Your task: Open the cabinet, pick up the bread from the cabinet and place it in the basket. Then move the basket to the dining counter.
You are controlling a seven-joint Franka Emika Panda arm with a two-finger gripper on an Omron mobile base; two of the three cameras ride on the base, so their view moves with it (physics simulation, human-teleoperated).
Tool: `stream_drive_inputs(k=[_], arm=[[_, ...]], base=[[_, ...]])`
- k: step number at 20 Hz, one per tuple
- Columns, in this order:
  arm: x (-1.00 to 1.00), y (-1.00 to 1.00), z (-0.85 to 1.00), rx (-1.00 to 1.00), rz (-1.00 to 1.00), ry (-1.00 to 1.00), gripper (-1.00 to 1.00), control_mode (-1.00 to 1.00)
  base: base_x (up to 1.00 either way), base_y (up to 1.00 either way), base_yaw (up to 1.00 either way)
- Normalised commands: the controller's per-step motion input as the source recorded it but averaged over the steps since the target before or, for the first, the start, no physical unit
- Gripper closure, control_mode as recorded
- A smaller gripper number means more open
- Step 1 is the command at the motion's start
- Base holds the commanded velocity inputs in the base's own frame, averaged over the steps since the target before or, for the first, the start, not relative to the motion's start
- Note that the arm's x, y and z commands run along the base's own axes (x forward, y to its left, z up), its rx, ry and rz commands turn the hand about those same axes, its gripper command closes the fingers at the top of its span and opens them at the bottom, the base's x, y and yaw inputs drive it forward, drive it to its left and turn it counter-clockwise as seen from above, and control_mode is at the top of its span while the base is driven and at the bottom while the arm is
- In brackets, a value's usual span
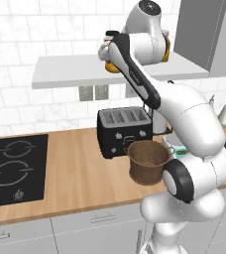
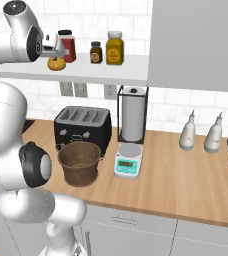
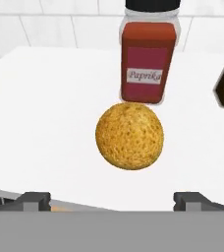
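The gripper [image 3: 112, 201] is spread wide and holds nothing, poised at the shelf [image 2: 101, 74] just short of the bread [image 3: 129, 136]. The bread sits on the shelf right in front of a paprika jar [image 3: 149, 58]. Below, the basket [image 2: 79, 162] stands on the counter [image 2: 186, 180] before the toaster [image 2: 82, 125].

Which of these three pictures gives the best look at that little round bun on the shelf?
The hand view: the bun sits large and unobstructed in front of a paprika jar. In the right base view it is small, beside the arm. In the left base view just an orange sliver peeks from behind the arm.
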Motion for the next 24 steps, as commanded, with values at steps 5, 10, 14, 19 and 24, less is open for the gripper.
stream_drive_inputs(k=[5, 10, 14, 19, 24], arm=[[0.52, -0.12, 0.00, -0.02, -0.04, 0.03, -1.00, -1.00], [0.16, -0.04, -0.12, 0.00, -0.06, 0.10, -1.00, -1.00], [0.13, 0.07, -0.17, 0.00, 0.00, 0.06, -1.00, -1.00], [0.13, 0.02, -0.20, 0.00, 0.00, 0.03, -1.00, -1.00], [0.09, 0.00, -0.19, 0.00, 0.00, 0.01, -1.00, -1.00]], base=[[0.00, 0.00, 0.00], [0.00, 0.00, 0.00], [0.00, 0.00, 0.00], [0.00, 0.00, 0.00], [0.00, 0.00, 0.00]])
